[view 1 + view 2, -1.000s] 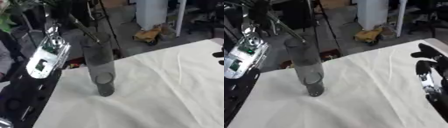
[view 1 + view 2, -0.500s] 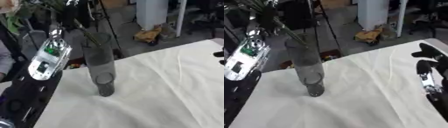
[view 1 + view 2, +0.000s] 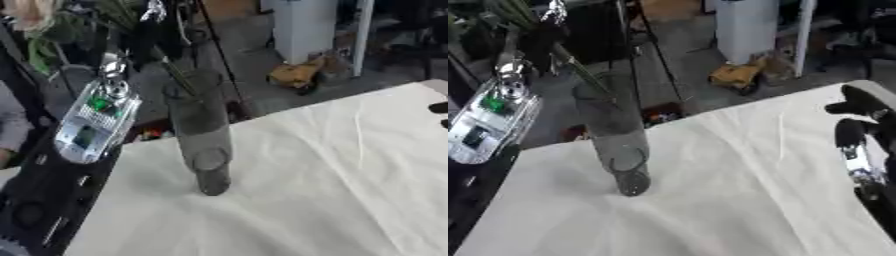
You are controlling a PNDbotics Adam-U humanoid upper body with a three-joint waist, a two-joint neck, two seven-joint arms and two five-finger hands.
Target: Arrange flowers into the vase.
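Your vase stands on the table, towards its far left corner. The stems enter the vase's mouth from above and behind it to the left, where your left hand is; your left forearm comes up just left of the vase. Your right hand rests well to the right of the vase, at the table's right edge.
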